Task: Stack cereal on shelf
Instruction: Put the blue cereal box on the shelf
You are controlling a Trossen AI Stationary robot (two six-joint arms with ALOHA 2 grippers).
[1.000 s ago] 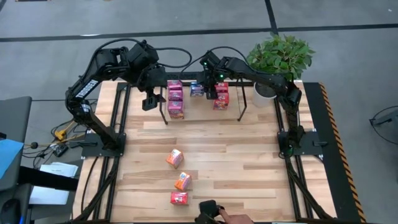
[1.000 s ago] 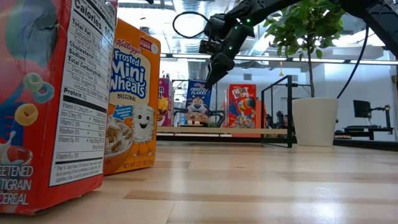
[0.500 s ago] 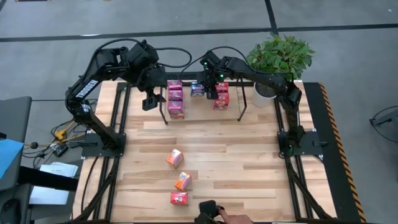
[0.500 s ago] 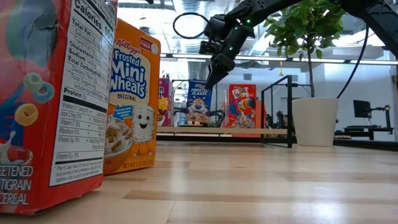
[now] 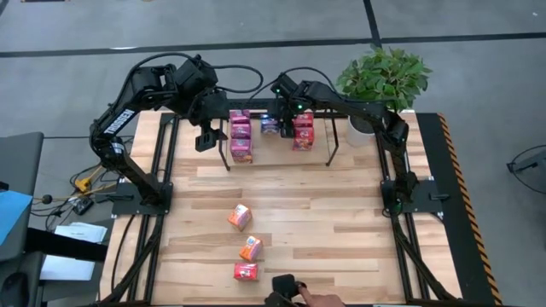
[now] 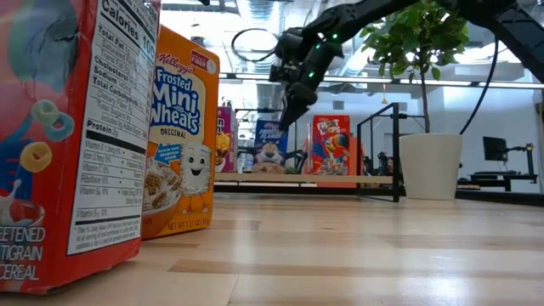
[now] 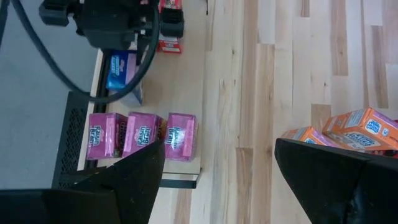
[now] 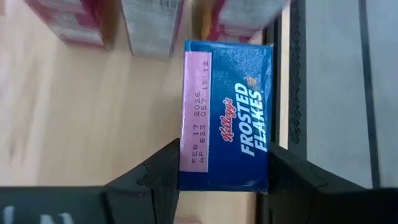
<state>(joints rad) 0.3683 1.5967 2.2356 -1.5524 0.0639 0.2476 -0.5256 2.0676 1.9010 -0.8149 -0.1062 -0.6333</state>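
Closest to the front edge of the table, three cereal cartons are still loose on the wood: a red one (image 5: 246,272), an orange one (image 5: 250,248) just behind it, and another orange one (image 5: 240,217) a bit further back. In the low view the red box (image 6: 64,140) and the Frosted Mini Wheats box (image 6: 178,132) stand upright and fill the left side. A hand (image 5: 320,299) on some dark object shows at the very front edge.

Further back is the shelf (image 5: 330,152), the thin black rod rack across the far end of the table. On it, a row of three pink cartons (image 5: 241,133) sits at the left end, touching each other, with a red Froot Loops box (image 6: 330,144) and its neighbours toward the right.

Between those two groups, the right gripper (image 8: 219,177) is clamped on the blue Frosted Flakes box (image 8: 227,140), one finger on each long side. In the low view the box (image 6: 271,146) looks tilted, so I can't tell if it's resting on the shelf board.

The left gripper (image 5: 206,136) hangs just beside the pink row with its fingers spread wide, holding nothing. A potted plant (image 5: 381,78) stands at the far right corner.
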